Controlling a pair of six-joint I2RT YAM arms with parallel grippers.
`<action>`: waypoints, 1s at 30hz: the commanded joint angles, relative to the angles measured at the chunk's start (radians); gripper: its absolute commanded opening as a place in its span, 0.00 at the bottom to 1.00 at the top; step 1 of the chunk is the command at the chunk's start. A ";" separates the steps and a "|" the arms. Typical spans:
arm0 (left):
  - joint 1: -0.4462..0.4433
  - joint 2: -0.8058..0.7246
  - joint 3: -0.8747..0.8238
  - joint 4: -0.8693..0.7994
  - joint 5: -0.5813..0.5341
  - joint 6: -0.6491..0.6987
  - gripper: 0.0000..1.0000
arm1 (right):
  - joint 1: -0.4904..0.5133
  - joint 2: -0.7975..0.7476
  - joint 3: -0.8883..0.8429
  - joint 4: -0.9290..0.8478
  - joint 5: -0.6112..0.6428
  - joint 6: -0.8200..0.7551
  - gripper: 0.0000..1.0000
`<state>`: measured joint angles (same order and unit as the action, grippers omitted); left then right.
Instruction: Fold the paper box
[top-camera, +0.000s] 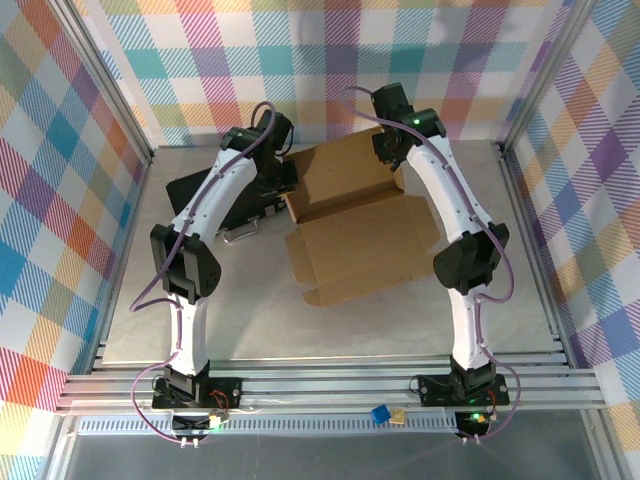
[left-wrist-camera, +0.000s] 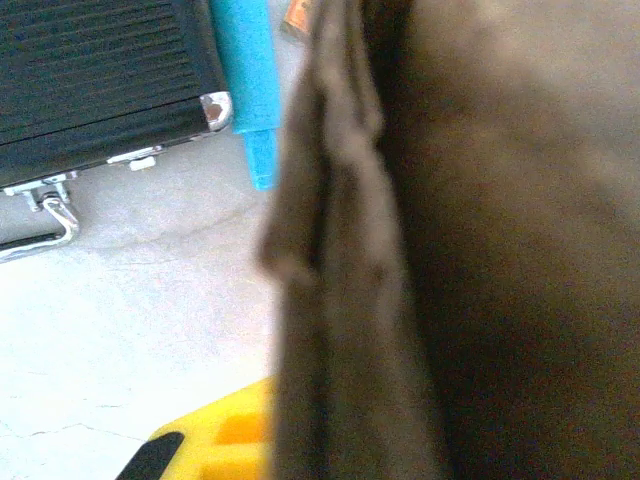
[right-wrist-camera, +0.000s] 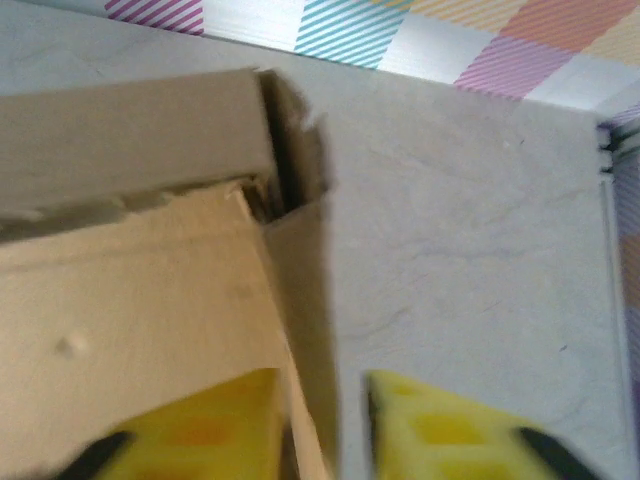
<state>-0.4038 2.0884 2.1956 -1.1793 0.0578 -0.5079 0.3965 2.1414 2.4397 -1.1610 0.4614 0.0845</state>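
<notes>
One paper box (top-camera: 355, 235): its blurred wall hides one finger of the left pincer (top-camera: 288, 182), which is clamped on it. The right pincer (right-wrist-camera: 322, 405), fingers cut off low, straddles the box's corner wall, narrowly parted. One black case (left-wrist-camera: 90, 80) lies left of the left pincer.

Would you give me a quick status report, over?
Left hand shut on paper box, left wall. Right hand open, astride right wall. Black case close on box's left.

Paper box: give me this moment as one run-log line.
paper box: partly folded, not closed | left gripper: shut on paper box, left edge | right gripper: open, astride a wall at the far right corner
</notes>
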 joint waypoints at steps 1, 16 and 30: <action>0.016 0.010 -0.014 0.004 0.036 -0.058 0.00 | -0.042 -0.086 0.027 -0.043 -0.112 0.062 0.56; 0.079 0.009 -0.064 0.104 0.138 -0.260 0.00 | -0.370 -0.775 -0.951 0.375 -0.706 0.610 0.78; 0.143 0.009 -0.092 0.140 0.241 -0.534 0.00 | -0.379 -0.846 -1.569 1.044 -1.120 0.746 0.88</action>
<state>-0.2718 2.1033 2.1208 -1.0679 0.2325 -0.9577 0.0170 1.2587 0.9169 -0.3603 -0.5121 0.7902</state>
